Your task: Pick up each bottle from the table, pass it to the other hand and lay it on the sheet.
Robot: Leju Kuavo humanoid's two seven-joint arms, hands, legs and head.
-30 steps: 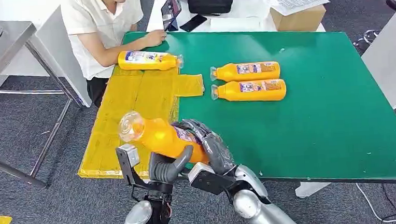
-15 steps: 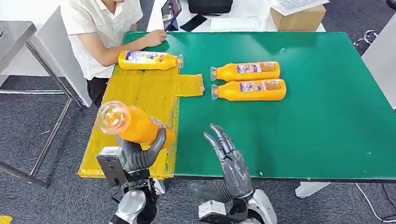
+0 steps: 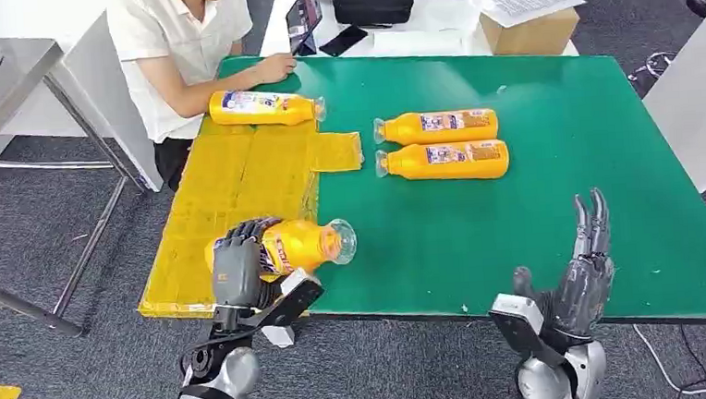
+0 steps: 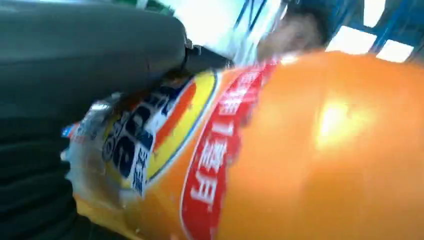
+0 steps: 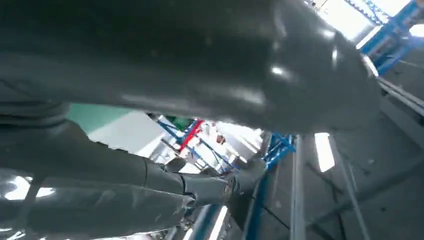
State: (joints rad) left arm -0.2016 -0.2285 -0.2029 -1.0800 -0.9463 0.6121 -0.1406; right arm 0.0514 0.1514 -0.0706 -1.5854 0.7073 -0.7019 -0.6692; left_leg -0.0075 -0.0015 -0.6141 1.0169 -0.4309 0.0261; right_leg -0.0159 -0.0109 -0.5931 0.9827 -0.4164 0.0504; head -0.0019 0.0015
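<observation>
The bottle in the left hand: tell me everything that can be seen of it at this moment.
The bottle is opaque orange plastic with a clear cap, with a red, yellow and blue printed label around its body. It is held nearly on its side over the near end of the yellow sheet, its clear end pointing right over the edge of the green table. The left hand grips it, dark fingers wrapped over its body. The bottle does not yet rest on the sheet.

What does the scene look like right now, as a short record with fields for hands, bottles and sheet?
left hand: grips an orange bottle held over the yellow sheet's near edge
right hand: holds nothing, fingers up
yellow sheet: one laid bottle at its far end
green table: two waiting bottles side by side
</observation>
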